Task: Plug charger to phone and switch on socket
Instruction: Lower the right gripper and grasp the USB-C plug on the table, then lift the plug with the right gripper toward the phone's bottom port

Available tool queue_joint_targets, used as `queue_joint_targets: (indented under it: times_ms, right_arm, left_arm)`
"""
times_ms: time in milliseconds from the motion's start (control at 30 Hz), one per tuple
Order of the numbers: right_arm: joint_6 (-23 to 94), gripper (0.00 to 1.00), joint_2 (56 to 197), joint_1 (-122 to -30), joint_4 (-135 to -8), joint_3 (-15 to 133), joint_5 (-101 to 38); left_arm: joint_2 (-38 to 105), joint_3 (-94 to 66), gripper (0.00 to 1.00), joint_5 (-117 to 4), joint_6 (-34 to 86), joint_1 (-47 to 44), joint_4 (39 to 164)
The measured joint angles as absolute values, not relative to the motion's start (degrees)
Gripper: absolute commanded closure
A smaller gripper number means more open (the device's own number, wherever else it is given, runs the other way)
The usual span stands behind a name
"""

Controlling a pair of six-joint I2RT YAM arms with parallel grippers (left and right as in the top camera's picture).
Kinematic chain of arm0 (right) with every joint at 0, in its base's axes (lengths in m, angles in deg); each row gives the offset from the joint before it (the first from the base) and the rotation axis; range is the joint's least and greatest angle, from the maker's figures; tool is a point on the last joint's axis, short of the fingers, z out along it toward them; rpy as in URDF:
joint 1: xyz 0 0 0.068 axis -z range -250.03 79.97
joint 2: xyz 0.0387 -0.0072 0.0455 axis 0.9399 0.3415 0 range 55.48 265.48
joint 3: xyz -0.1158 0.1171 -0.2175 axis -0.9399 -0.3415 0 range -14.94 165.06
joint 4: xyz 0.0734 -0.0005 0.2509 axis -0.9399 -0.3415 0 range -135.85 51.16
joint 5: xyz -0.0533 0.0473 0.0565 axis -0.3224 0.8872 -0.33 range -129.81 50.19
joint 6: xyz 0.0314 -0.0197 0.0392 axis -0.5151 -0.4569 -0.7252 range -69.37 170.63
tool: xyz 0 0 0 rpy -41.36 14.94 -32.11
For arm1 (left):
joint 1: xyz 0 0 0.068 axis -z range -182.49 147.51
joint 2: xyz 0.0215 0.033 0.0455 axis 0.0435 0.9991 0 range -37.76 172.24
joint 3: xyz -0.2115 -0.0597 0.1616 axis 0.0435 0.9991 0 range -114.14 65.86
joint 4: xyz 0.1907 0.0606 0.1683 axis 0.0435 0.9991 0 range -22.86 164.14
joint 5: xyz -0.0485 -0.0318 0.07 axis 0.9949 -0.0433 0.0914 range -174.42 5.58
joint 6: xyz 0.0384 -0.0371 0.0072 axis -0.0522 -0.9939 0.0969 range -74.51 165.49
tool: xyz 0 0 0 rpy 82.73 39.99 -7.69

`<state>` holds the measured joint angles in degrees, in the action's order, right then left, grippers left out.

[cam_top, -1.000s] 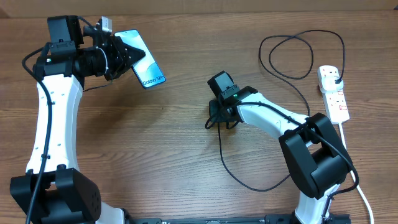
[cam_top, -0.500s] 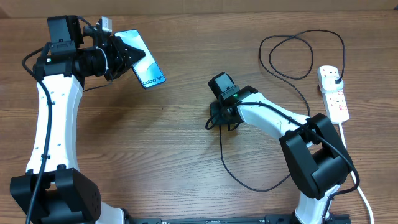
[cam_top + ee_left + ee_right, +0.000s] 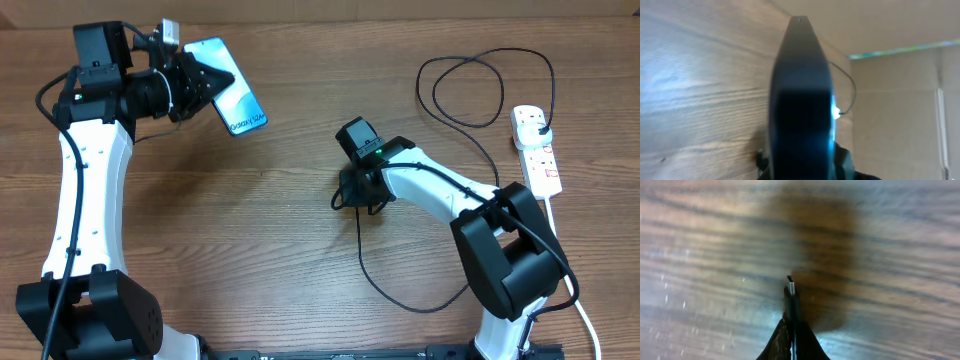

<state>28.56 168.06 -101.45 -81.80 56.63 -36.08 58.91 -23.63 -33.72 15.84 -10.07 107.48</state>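
A: Where is the charger point(image 3: 361, 245)?
B: Its connector tip point(image 3: 790, 284) is pinched in the right gripper point(image 3: 791, 322) and pokes out ahead of the fingers, over the worktop point(image 3: 250, 250). The plug end sits in the socket point(image 3: 540, 165), well apart behind that gripper.
A: And the phone point(image 3: 238, 98)?
B: Clamped in the left gripper point(image 3: 195, 85), held tilted, jutting forward from it.

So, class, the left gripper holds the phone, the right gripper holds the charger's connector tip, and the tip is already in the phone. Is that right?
No: the connector tip is not in the phone. The overhead view shows the phone in the left gripper, far from the right gripper, whose wrist view shows the tip bare. The rest stands.
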Motion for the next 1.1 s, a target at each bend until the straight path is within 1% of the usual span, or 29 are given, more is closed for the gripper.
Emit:
queue_joint_targets:
  times_ms: [133, 233, 267, 300, 500, 633, 733, 900, 1100]
  right_arm:
    - [33.9, 0.96, 164.7, -97.9, -84.8, 56.1, -24.4]
    - [40.3, 0.96, 153.7, -92.6, -86.4, 56.1, -11.1]
    - [41.7, 0.96, 152.1, -91.9, -86.9, 56.1, -7.9]
    - [44.7, 0.96, 149.8, -91.0, -87.6, 56.1, -1.7]
    - [57.4, 0.96, 148.5, -90.3, -86.0, 56.1, 26.7]
    - [59.7, 0.96, 148.5, -90.3, -82.6, 56.1, 35.2]
    - [57.8, 0.96, 148.5, -90.3, -78.3, 56.1, 38.4]
    - [54.9, 0.96, 148.5, -90.3, -73.7, 56.1, 41.3]
    - [49.3, 0.96, 148.5, -90.3, -65.9, 56.1, 42.9]
  left_arm:
    - [58.9, -23.6, 0.96, -26.9, 16.1, -10.7, 103.0]
    - [58.9, -23.6, 0.95, -23.9, 16.1, -11.9, 102.9]
    - [58.9, -23.6, 0.96, -23.2, 16.1, -12.1, 102.5]
    - [58.9, -23.6, 0.96, -22.3, 16.2, -12.2, 101.6]
    - [58.9, -23.6, 0.96, -14.2, 17.0, -10.1, 94.8]
    - [58.9, -23.6, 0.96, -11.3, 17.2, -3.4, 89.7]
    - [58.9, -23.6, 0.96, -10.4, 16.7, 0.7, 86.9]
    - [58.9, -23.6, 0.96, -9.9, 16.1, 3.0, 85.8]
    - [58.9, -23.6, 0.96, -8.6, 14.6, 3.1, 85.7]
